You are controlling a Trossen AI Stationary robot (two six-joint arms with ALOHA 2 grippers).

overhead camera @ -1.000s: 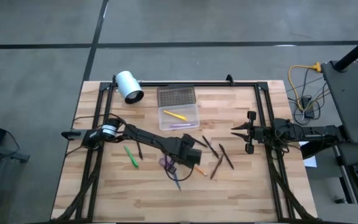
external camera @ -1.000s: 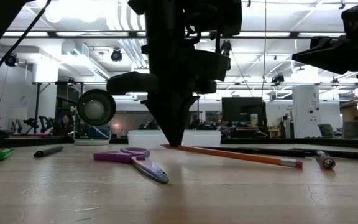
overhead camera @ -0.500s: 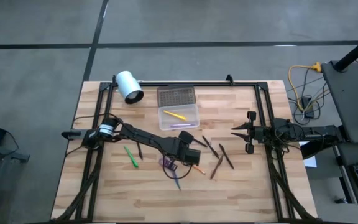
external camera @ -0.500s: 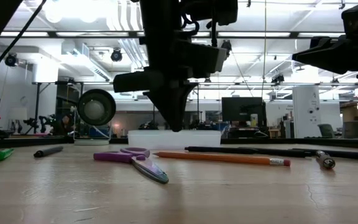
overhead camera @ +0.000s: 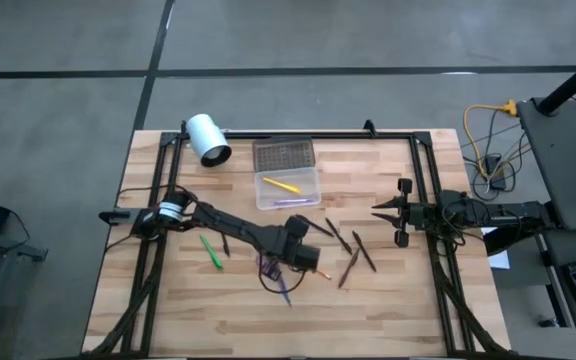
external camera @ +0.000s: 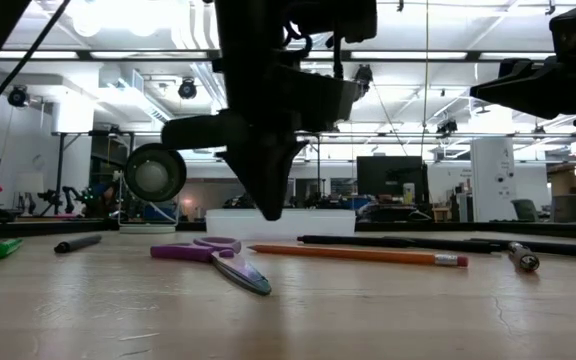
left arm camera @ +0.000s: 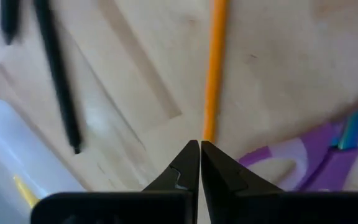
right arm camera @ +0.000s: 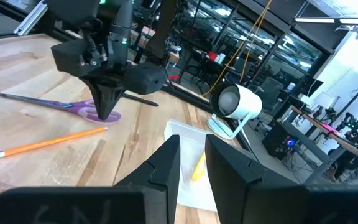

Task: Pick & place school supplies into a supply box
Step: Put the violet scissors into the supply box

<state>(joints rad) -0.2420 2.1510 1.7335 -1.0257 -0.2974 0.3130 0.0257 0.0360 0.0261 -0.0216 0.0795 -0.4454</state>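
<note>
Lifted clear of the table since 1 s ago, the left gripper (external camera: 271, 205) is now seen clenched on nothing above the orange pencil (external camera: 353, 254), which has dropped flat; the grasp was evidently missed. The supply box (overhead camera: 288, 187) lies just beyond, w/ a yellow pen (overhead camera: 281, 184) already inside. Purple scissors (external camera: 213, 258) lie beside the pencil. For a clean retry, approx. 3 things are judged needed: jaws reopened before descent, fingers set straddling the pencil's shaft crosswise near mid-length, and closure made only at table height. The right gripper (overhead camera: 400, 212) is held parked at the table's right edge, jaws slightly parted, empty.
</note>
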